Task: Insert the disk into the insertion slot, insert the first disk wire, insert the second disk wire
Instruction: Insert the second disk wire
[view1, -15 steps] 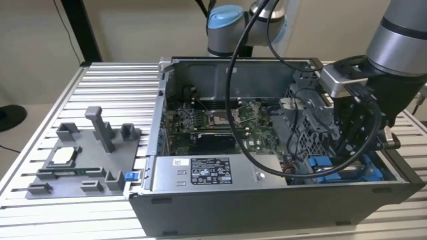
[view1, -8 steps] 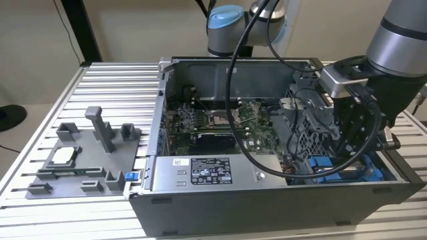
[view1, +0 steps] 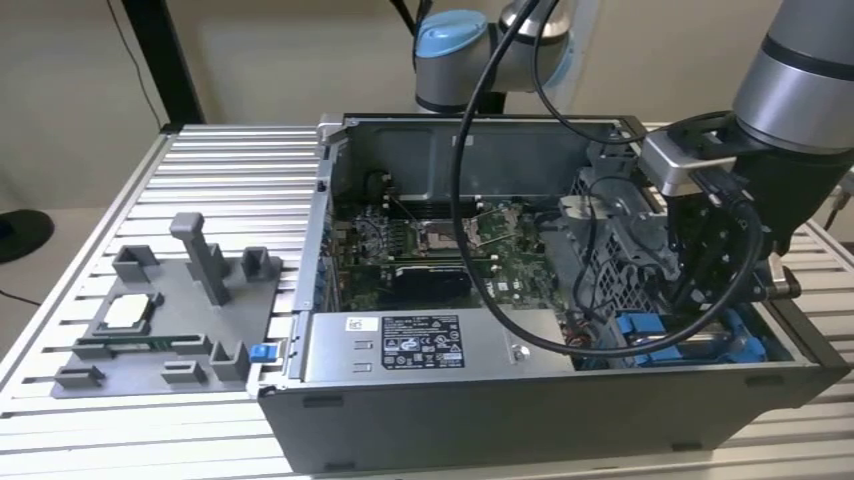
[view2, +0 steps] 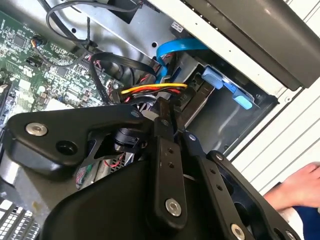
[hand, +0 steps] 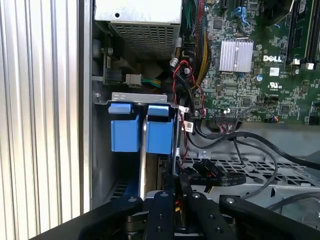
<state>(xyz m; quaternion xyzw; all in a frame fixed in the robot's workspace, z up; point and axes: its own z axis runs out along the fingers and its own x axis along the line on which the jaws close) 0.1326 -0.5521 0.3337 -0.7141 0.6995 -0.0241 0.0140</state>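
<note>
1. Closest in both wrist views, the end effector (view2: 167, 120) is reaching down into the open computer case (view1: 534, 420), its black fingers (hand: 165, 200) sitting close together; whether they are clamped on anything I cannot tell, as the tips are hidden among cables.
2. Just past the fingertips, a bundle of yellow, red and black wires (view2: 152, 90) is crossing in front of a flat blue cable (view2: 175, 50).
3. Beyond that, the disk (hand: 150, 170) is sitting edge-on in the insertion slot (hand: 140, 97), with its two bright blue carrier tabs (hand: 125, 132) standing side by side just under the grey metal bracket.
4. Seen from the exterior view, the same blue carrier (view1: 641, 335) is lying in the case corner nearest the camera, at the exterior view's right, directly below the arm (view1: 787, 100).
5. Further in, the green motherboard (view1: 427, 245) is covering the case floor, and the silver power-supply box (view1: 420, 345) is running along the near wall.
6. Off to the exterior view's left, a grey fixture tray (view1: 160, 320) is resting on the ribbed counter (view1: 227, 170).
7. At the edge of the second wrist view, a person's hand (view2: 295, 190) is resting on the counter outside the case.
</note>
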